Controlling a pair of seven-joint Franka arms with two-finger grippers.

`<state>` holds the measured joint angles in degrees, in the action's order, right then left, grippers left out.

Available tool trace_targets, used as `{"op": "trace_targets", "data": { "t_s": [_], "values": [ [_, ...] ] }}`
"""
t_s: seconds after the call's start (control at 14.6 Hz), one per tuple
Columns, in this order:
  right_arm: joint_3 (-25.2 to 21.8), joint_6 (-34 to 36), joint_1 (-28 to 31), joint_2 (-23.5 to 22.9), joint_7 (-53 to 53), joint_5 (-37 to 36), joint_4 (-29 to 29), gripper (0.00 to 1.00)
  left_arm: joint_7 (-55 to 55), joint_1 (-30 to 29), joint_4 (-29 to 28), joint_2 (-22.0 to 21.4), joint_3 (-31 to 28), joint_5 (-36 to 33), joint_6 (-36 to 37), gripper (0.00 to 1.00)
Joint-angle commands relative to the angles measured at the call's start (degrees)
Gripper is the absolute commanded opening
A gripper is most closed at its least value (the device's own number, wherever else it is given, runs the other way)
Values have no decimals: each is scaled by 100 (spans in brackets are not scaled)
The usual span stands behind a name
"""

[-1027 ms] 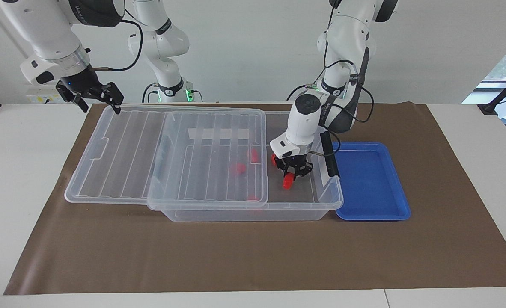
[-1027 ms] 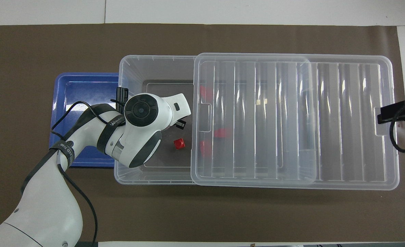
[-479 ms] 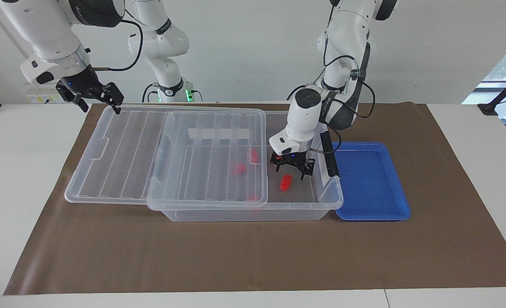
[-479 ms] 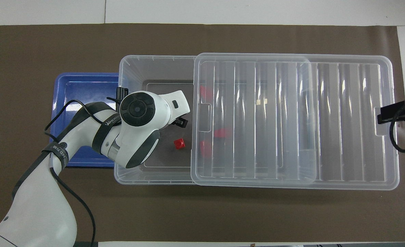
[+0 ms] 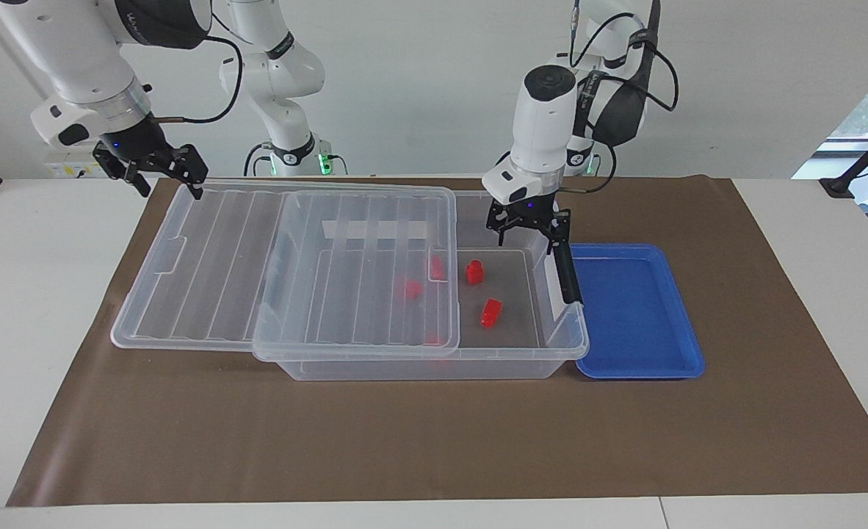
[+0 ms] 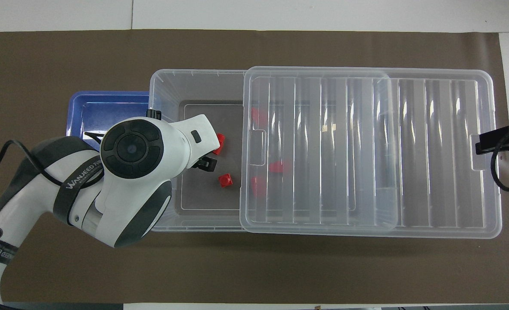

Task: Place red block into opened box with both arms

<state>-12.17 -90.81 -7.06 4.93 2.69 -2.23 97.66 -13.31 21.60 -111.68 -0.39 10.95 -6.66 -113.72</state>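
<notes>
Red block point(image 5: 489, 312) sits in the box point(image 5: 434, 364), left pincer point(image 5: 528, 224) wide above it; right pincer point(image 5: 156, 167) at the lid's point(image 5: 206, 257) 10 o'clock corner, open wide, probably sliding lid shut next

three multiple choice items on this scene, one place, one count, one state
1. Where is the blue tray? A in the box; B beside the box, at the left arm's end; C on the lid.
2. How many red blocks lie in the box's uncovered part? A one; B two; C five.
3. The left gripper is: A shut on a block; B resting in the tray; C open and empty over the box.
Key: B, tray sits by the box's end; B, two lie clear of the lid; C, jaws apart, nothing between.
</notes>
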Motion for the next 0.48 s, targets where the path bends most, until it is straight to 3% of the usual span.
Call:
{"op": "trace_targets", "data": {
  "t_s": [0.0, 0.27, 0.41],
  "values": [
    [-250, -270, 143, 184, 634, -5, 428, 0, -76, -400, -179, -488, -32, -125, 561, 100],
    [-707, -1235, 187, 167, 1125, -31, 929, 0, 12, -1244, -91, -532, -58, 41, 676, 100],
    [-796, -1464, 475, -34, 1626, -31, 939, 0, 47, -1613, 84, -506, -58, 374, 659, 100]
  ]
}}
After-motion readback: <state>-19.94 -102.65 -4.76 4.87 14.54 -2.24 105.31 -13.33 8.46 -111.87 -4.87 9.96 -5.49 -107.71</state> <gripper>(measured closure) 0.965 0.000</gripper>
